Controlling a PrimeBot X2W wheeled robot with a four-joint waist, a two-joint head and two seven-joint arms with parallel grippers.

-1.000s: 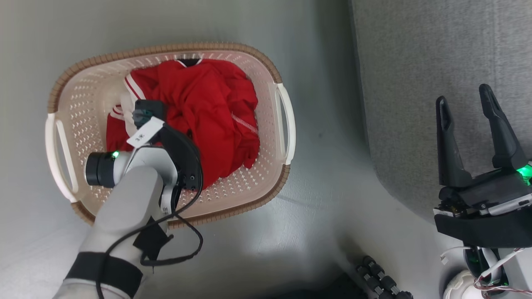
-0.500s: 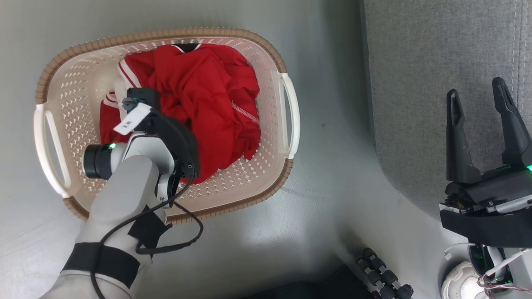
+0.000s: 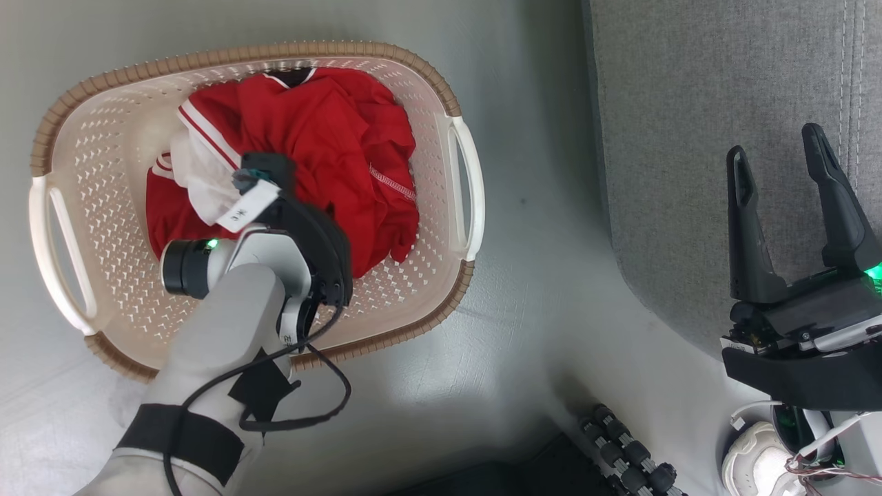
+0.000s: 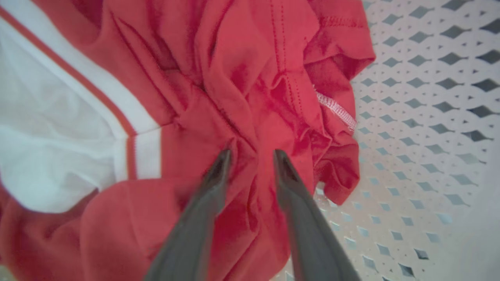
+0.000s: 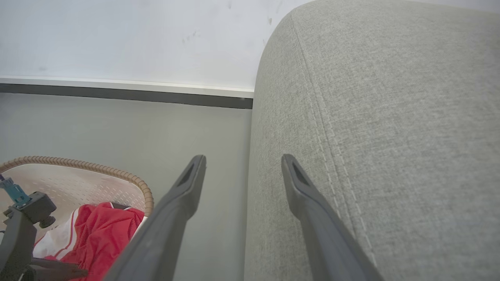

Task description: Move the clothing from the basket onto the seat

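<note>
The clothing (image 3: 331,138) is a crumpled heap of red jerseys with white trim, lying in the cream basket (image 3: 207,58) on the floor at the left. My left arm (image 3: 227,310) reaches down into the basket. In the left wrist view, my left gripper (image 4: 250,156) presses into the red clothing (image 4: 242,78). Its jaws are narrowed but still apart, with a puckered fold between the tips. Beside them is the perforated basket wall (image 4: 422,97). My right gripper (image 3: 775,151) hovers open and empty over the edge of the grey seat (image 3: 689,103).
A strip of grey floor (image 3: 537,241) separates the basket from the seat. A black ridged part (image 3: 627,455) and a white round part (image 3: 751,461) lie at the bottom right. In the right wrist view, a wall with dark skirting (image 5: 117,93) stands behind the basket rim (image 5: 97,166).
The head camera has shifted a little. Relative to the basket, my left gripper has moved right, onto the middle of the red heap, and its jaws have drawn closer together. The right gripper is unchanged.
</note>
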